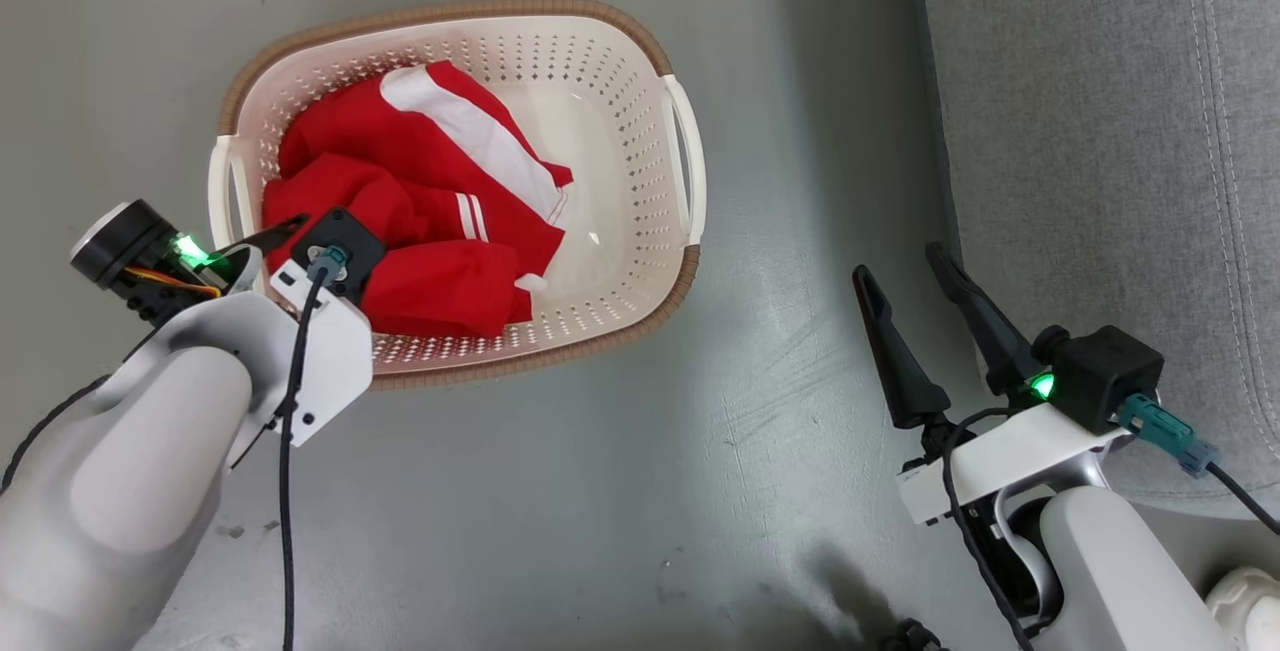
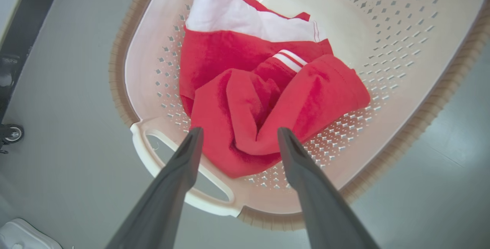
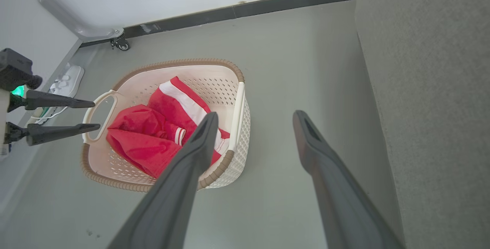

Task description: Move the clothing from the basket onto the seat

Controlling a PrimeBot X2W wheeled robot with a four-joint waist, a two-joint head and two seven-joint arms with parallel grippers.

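The clothing, two bright-red garments, lies bunched in the left half of the basket (image 1: 450, 13). One has a broad white band (image 1: 470, 131), the other thin double white stripes (image 1: 440, 261). My left gripper (image 2: 239, 130) hovers open just above the red heap, over the basket's handle (image 2: 206, 199), with nothing between its fingers. It also shows as two dark fingers (image 3: 57, 116) beside that handle. My right gripper (image 1: 900, 266) stands open and empty over the floor between the basket and the seat (image 1: 1100, 181), a grey sofa at the right.
Grey floor (image 1: 800, 231) separates the basket from the sofa. A white object (image 3: 65, 82) lies on the floor near the wall beyond the basket. A castor (image 3: 122, 44) and a dark skirting board (image 3: 268, 6) run along the far wall.
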